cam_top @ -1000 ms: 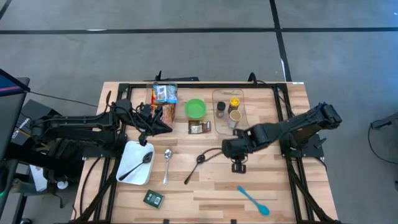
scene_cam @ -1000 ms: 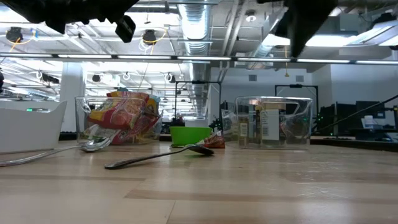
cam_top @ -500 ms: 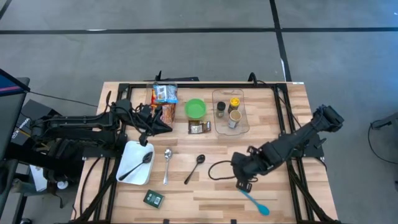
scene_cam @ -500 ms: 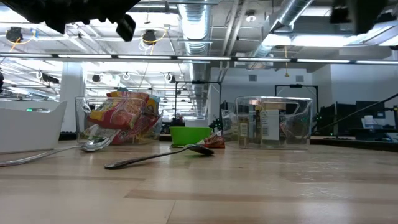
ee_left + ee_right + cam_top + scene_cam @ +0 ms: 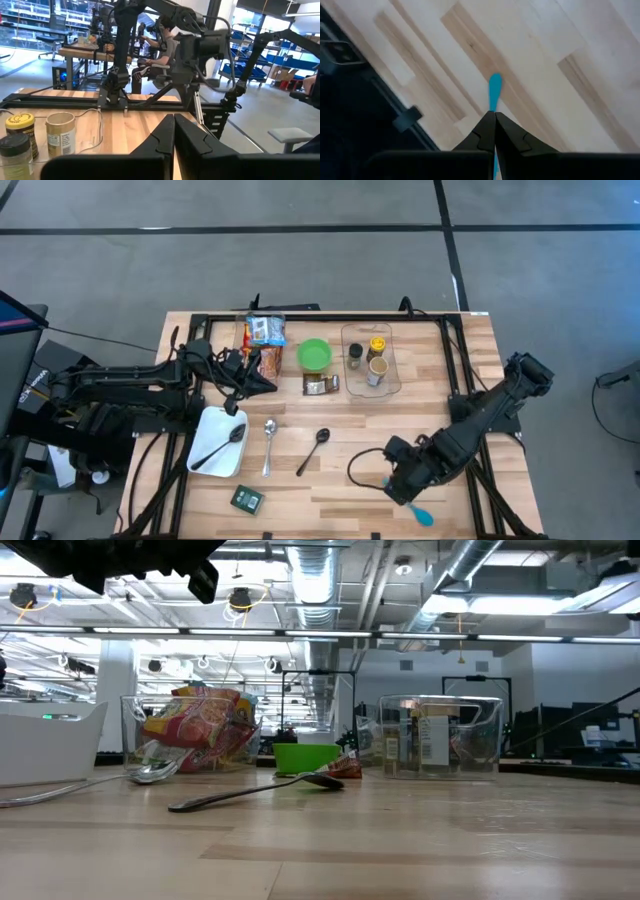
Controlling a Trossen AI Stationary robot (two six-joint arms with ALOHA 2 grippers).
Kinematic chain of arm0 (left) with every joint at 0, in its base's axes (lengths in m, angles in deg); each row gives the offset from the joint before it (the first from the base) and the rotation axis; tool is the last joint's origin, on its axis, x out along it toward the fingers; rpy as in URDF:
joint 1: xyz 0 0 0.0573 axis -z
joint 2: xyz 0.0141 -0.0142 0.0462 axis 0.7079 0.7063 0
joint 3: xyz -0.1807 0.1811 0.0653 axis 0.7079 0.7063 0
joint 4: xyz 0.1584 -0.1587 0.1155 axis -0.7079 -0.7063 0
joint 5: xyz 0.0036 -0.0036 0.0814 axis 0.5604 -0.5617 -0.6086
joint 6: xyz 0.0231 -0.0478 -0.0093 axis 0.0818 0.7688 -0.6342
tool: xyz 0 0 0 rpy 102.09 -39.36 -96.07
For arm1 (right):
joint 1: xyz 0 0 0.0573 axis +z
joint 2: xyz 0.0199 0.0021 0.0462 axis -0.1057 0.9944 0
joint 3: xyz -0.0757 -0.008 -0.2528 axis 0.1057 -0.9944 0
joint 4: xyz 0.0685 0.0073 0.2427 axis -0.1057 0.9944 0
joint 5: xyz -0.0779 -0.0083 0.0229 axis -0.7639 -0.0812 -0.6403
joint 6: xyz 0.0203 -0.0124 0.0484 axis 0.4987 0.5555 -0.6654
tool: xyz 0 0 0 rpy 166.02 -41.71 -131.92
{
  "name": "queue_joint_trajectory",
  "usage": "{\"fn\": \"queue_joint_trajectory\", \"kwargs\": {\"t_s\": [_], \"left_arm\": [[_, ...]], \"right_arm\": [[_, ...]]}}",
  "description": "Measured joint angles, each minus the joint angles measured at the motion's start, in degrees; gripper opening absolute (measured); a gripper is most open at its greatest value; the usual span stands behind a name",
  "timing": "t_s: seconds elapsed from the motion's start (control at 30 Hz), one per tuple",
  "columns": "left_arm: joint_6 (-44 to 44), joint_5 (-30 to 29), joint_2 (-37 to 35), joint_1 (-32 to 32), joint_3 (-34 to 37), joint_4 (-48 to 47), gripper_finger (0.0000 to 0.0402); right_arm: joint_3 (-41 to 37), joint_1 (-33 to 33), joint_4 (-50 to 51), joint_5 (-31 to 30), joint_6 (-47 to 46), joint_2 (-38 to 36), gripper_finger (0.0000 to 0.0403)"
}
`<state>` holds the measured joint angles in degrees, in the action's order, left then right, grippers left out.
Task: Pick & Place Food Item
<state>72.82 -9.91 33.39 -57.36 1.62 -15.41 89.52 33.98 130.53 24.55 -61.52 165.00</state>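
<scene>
Two colourful snack bags (image 5: 266, 331) (image 5: 195, 728) lie at the far left next to a green bowl (image 5: 314, 355), with a small brown packet (image 5: 320, 386) lying on the table in front of the bowl. My left gripper (image 5: 266, 384) (image 5: 174, 125) hovers shut and level beside the bags, holding nothing. My right gripper (image 5: 402, 484) (image 5: 494, 123) is shut and points down above the handle of a blue spoon (image 5: 494, 92) (image 5: 422, 515), clear of it. The gripper hides most of the handle in the high view.
A clear container (image 5: 371, 360) (image 5: 440, 735) of jars stands just right of the bowl. A white dish (image 5: 212, 455) holds a black spoon. A silver spoon (image 5: 269, 444), another black spoon (image 5: 314, 450) and a small green packet (image 5: 246, 499) lie mid-table.
My right gripper has swung from beside the clear container toward the table's near edge, rolling its wrist as it went, and now stands over the blue spoon. It has stayed shut. Nothing on the table has moved.
</scene>
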Motion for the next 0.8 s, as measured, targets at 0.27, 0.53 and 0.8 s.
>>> {"fn": "queue_joint_trajectory", "kwargs": {"t_s": [0.27,0.53,0.8], "left_arm": [[0.01,0.00,0.00,0.00,-0.02,0.02,0.0004],[-0.01,0.02,0.01,0.00,-0.02,0.02,0.0004],[-1.39,0.02,0.02,0.00,-0.02,0.00,0.0004]], "right_arm": [[-0.02,0.86,-0.67,4.27,-1.12,7.17,0.0001],[-0.02,2.50,-4.93,10.80,-3.10,12.86,0.0001],[-0.02,6.93,-8.09,13.14,-5.42,15.45,0.0001]]}}
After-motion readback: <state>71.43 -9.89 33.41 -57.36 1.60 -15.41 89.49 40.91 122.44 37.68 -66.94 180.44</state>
